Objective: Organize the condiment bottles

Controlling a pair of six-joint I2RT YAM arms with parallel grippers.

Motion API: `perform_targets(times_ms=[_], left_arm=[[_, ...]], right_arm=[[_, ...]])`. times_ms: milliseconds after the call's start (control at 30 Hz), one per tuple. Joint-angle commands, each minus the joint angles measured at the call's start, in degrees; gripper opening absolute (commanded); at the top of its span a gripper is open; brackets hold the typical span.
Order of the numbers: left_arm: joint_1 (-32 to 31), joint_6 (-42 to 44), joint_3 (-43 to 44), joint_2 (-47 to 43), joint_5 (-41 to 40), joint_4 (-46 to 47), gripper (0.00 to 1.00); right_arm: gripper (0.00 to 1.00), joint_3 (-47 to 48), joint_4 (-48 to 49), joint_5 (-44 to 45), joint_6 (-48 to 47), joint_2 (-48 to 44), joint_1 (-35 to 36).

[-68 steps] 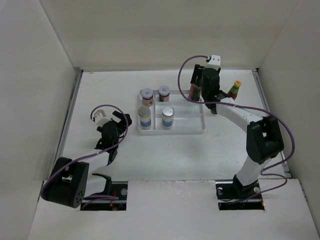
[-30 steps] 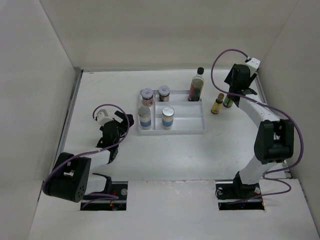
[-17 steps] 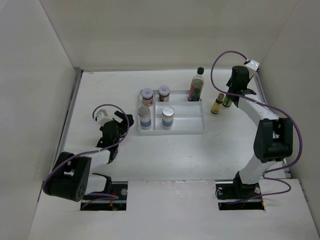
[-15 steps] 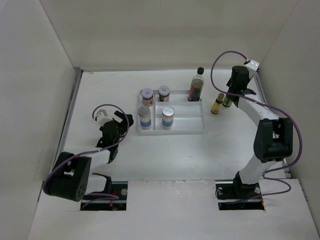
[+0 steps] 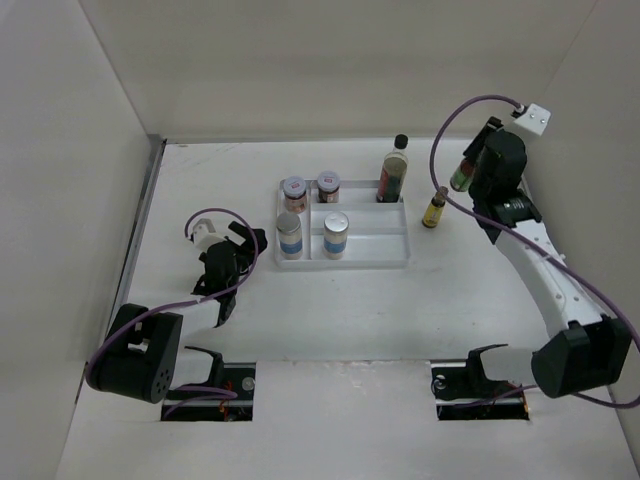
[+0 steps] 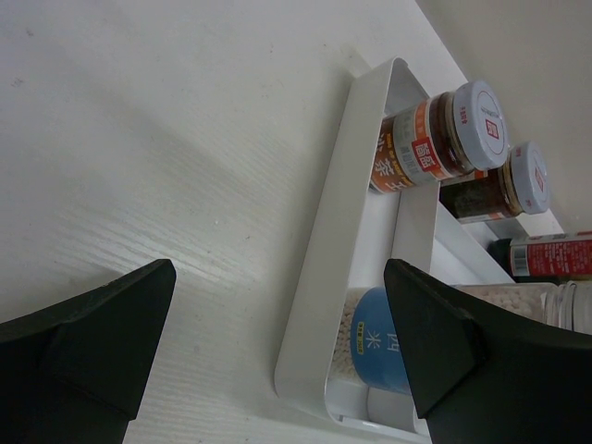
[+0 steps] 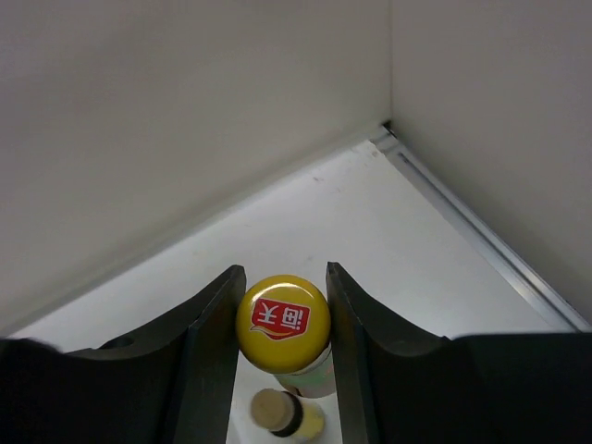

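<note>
My right gripper is shut on the yellow-capped red sauce bottle, its fingers pressing both sides of the cap, and holds it above the table's far right. The tiny yellow bottle stands on the table below it. A tall dark black-capped bottle, two reddish-brown spice jars and two silver-lidded blue-labelled jars stand in the white tray. Left of the tray, my left gripper hangs open, holding nothing.
White walls enclose the table on three sides; the back right corner is close to my right gripper. A metal rail runs along the right wall's foot. Purple cables loop over both arms.
My right gripper has closed on the sauce bottle's cap and lifted it off the table, up and away from the tiny yellow bottle. The left arm has not moved.
</note>
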Motion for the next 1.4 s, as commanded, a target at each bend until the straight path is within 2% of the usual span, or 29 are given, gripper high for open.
perform_targets(times_ms=[0, 233, 433, 867, 1367], left_arm=[[0.5, -0.5, 1.7, -0.3, 0.6, 3.2, 1.0], [0.8, -0.5, 1.5, -0.7, 0.6, 3.2, 1.0], [0.8, -0.5, 1.5, -0.8, 0.6, 3.2, 1.0], [0.8, -0.5, 1.5, -0.6, 0.8, 3.2, 1.0], [0.8, -0.7, 1.5, -0.4, 0.9, 3.7, 1.0]], right_arm=[[0.2, 4.1, 9.4, 0.2, -1.6, -4.7, 5.5], [0.21, 4.0, 10.8, -2.2, -1.1, -4.7, 15.3], [0.22, 0.6, 15.3, -2.2, -0.7, -0.5, 21.0], [0.22, -5.9, 23.2, -1.9, -0.9, 6.9, 21.7], [0.23, -10.2, 24.8, -0.1, -0.5, 8.7, 22.2]])
